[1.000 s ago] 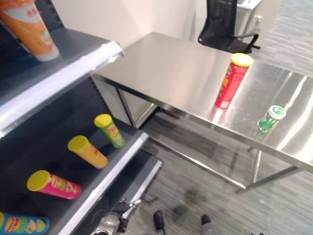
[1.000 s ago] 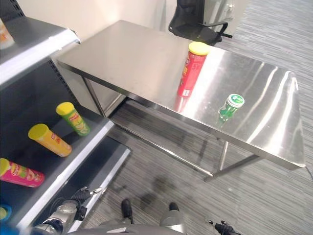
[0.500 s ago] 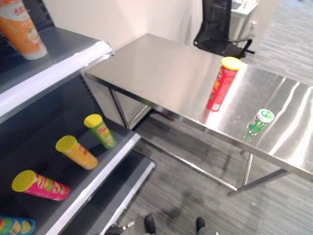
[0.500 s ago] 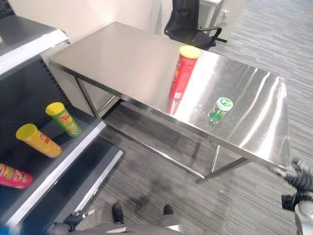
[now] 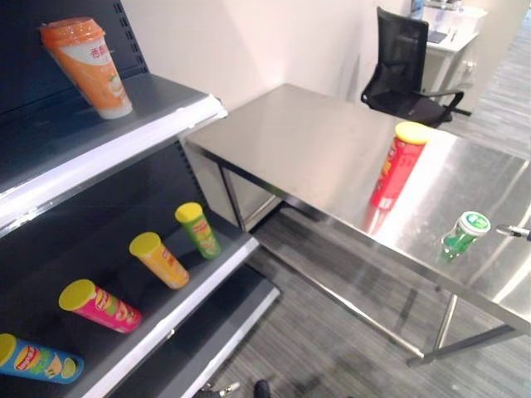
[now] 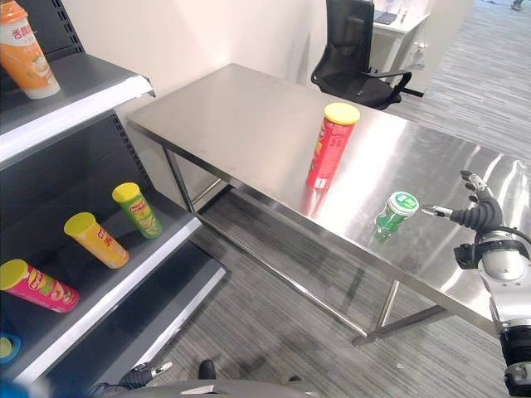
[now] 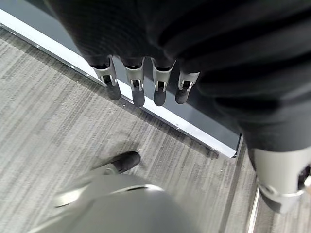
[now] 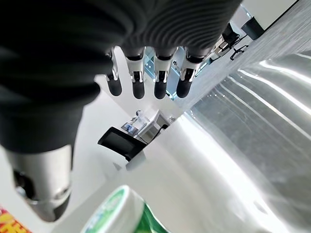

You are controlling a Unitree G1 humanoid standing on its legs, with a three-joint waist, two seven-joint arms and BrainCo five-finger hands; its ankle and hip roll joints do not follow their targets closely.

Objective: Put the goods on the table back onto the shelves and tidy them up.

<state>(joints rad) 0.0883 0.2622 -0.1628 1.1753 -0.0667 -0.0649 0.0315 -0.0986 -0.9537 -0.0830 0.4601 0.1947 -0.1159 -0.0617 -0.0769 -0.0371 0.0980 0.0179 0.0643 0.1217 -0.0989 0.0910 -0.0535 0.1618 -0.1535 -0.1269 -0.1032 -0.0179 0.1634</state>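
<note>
A red can with a yellow lid stands upright on the steel table. A small green bottle with a green-and-white cap stands near the table's front edge. My right hand hovers just right of the bottle, open, its fingers straight and apart from it. The right wrist view has the bottle's cap below the fingers. My left hand hangs open low over the floor by the shelf's base. On the middle shelf stand green, yellow, pink and blue cans.
An orange cup stands on the upper shelf. A black office chair and a white desk sit behind the table. Striped grey carpet runs between the shelves and the table.
The camera has tilted up and shifted. My right hand has risen from below the table's edge to just right of the green bottle. The cans and bottle have not moved.
</note>
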